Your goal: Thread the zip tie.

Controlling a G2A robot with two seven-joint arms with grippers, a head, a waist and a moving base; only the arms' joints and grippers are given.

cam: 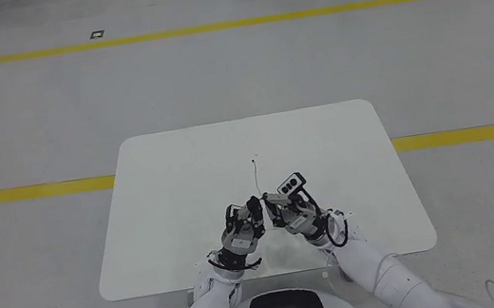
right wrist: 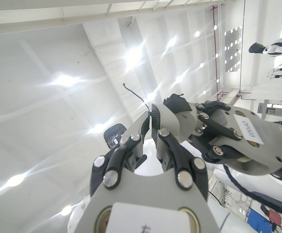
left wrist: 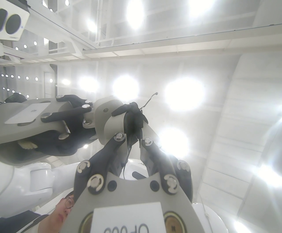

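Both pincers meet at lower centre of the top view, above the white table [cam: 184, 183]. The left gripper [left wrist: 133, 128] has its fingers drawn nearly together on the lower run of the zip tie [left wrist: 149, 100]. The right gripper [right wrist: 149, 119] is pinched on the same strand just beside it. The tie's free end rises toward frame centre.

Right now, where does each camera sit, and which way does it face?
Top view: above the arms, facing down at the table; both arms show.
Left wrist view: on that wrist, facing up at the ceiling; left gripper shows.
Right wrist view: on that wrist, facing the ceiling; right gripper shows.
Both wrist views share the zip tie.
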